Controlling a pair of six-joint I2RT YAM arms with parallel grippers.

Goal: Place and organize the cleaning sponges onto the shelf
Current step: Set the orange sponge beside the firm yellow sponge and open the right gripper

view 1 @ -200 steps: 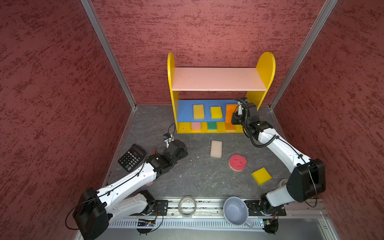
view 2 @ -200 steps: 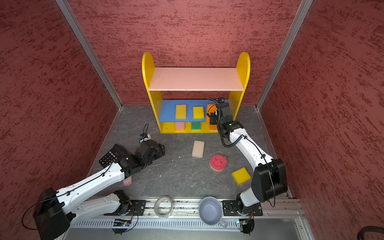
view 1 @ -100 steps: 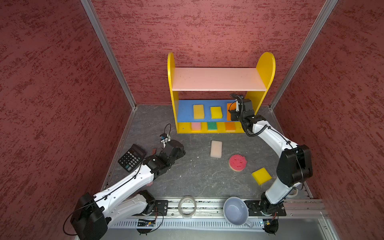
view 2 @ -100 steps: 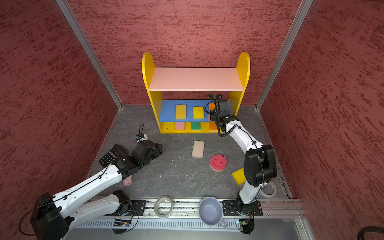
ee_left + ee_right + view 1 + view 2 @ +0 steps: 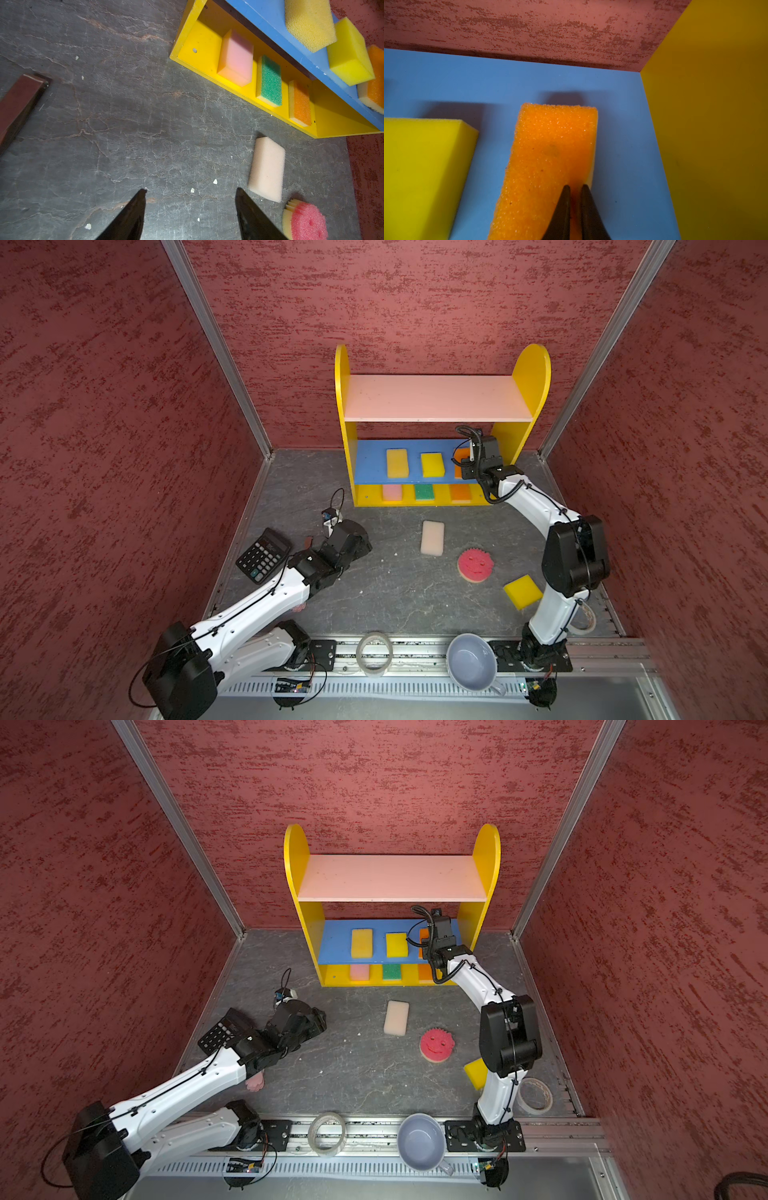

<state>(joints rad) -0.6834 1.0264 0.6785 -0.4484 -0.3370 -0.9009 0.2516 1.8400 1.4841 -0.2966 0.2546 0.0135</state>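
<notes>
orange sponge (image 5: 552, 149) rests on the shelf (image 5: 534, 369), blue tier; your right gripper (image 5: 574, 188), nearly shut, touches its end to seat it, left gripper (image 5: 190, 189) spread, empty.

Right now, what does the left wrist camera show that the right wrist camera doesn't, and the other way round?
Only the left wrist camera: the open left hand, the white sponge and round red sponge on the floor, the pink sponge, green sponge and lower orange sponge on the shelf's yellow base, and the coarse yellow sponge on the blue board.
Only the right wrist camera: the right hand, fingers close together at the upper orange sponge.
Both: the blue board, with the bright yellow sponge and upper orange sponge lying on it.
</notes>
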